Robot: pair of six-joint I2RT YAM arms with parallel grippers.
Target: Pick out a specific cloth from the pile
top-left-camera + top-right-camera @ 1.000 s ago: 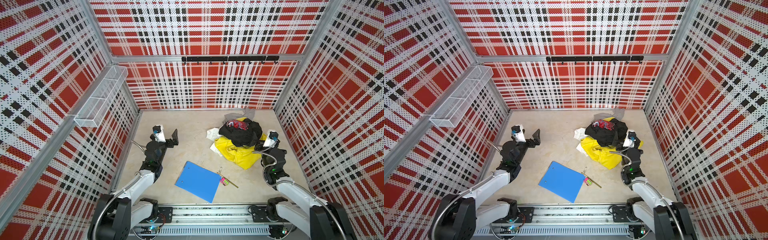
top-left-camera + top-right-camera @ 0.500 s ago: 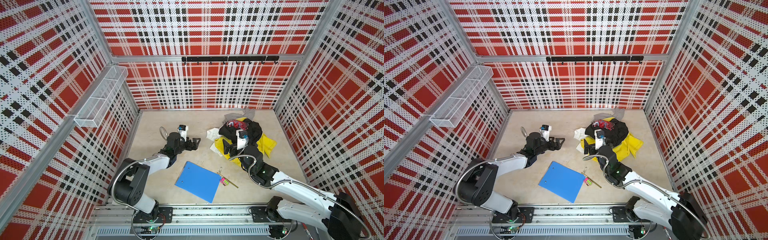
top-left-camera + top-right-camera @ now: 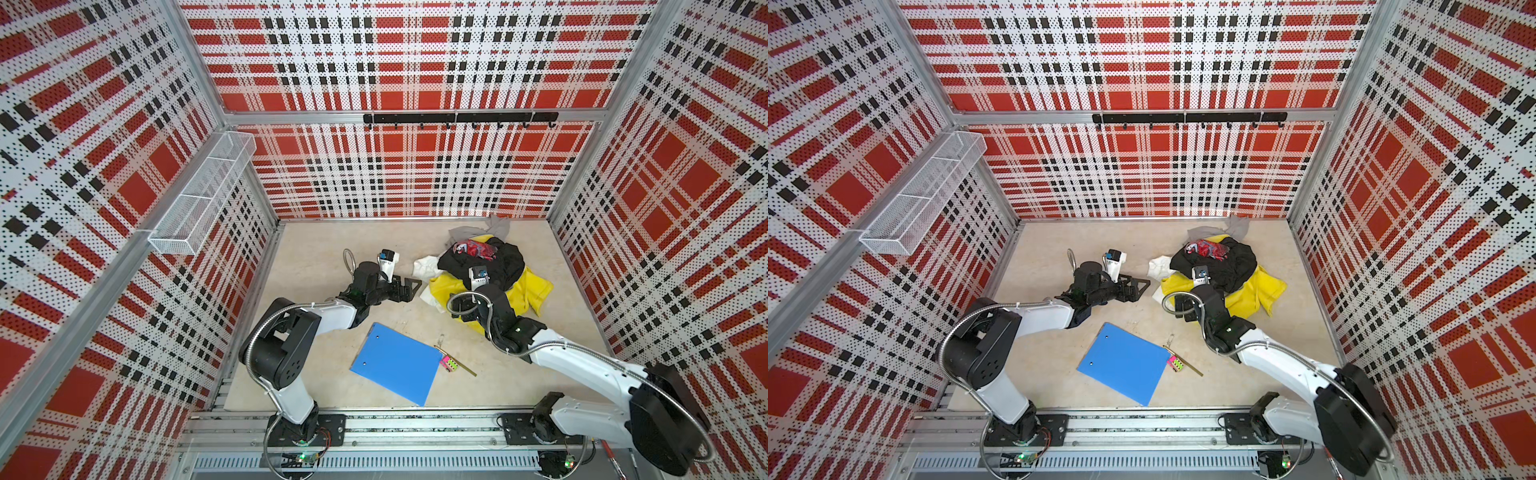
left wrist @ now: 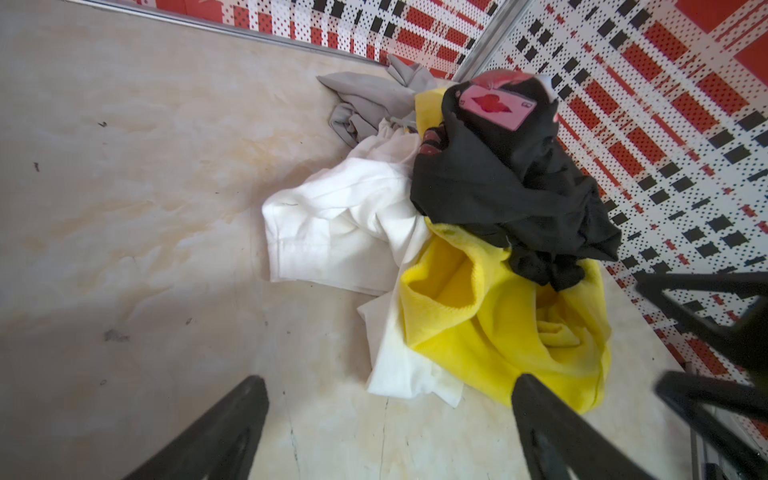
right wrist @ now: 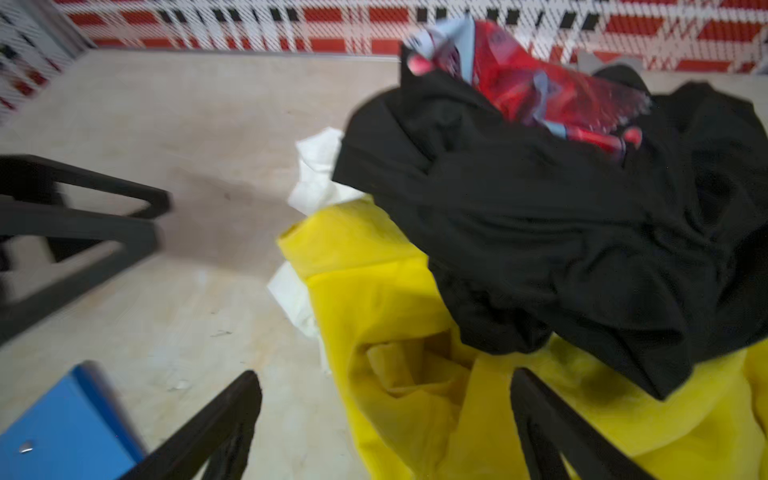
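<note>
Nearest, behind both end effectors and back toward the arm bases: blue folder flat on the desk. I judge it plays no part in this.

Left end effector: jaws spread wide, nothing in them, low over bare desk. Right end effector: also wide apart and empty, above the near fold of the yellow garment.

Just ahead of the left end effector: the white cloth, my target. Only a hem and a crumpled flap show, spilling onto the desk on the side facing that end effector. No print is visible and the rest is buried. I judge that is why the left arm faces this side: it is the one free edge to pinch.

Ahead of both: the pile. The yellow garment lies over the white. The black garment is heaped on the yellow and pins both. I reckon the right end effector sits there to hold or lift that covering, so the white slides out without dragging everything.

Farther: red-patterned piece on the black's crest. Farthest: grey garment by the back wall, beside the white's far end.
</note>
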